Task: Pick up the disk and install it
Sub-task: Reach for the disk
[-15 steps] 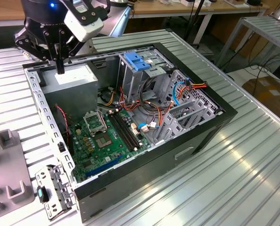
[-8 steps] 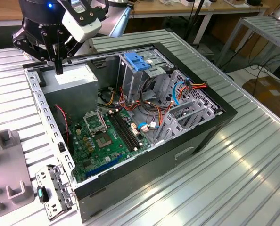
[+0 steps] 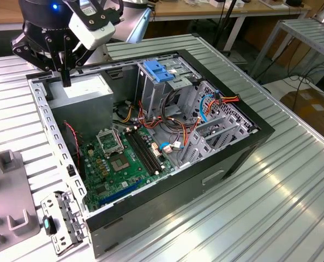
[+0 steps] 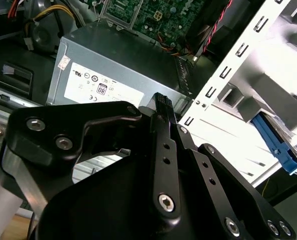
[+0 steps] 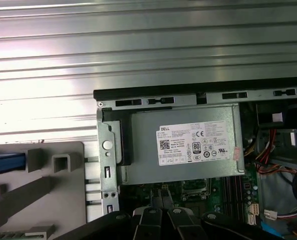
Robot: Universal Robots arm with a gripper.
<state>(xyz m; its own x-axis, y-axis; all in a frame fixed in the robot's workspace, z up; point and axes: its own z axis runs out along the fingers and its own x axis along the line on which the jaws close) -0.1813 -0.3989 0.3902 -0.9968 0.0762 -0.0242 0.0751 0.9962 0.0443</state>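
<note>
We see the gripper [image 3: 66, 81] hanging over the grey power supply [image 3: 88, 87] in the open computer case [image 3: 222, 169], at the exterior view's far left. Its fingers are pressed together and hold nothing. The blue-framed disk [image 5: 6, 162] lies in a grey fixture [image 5: 63, 200] outside the case, well apart from the gripper.

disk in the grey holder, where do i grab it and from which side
Probably from above, fingers pinching the disk across its flat faces at the exposed blue top edge. In the first wrist view it shows as a thin blue strip, seemingly on edge between the grey holder's posts.
</note>
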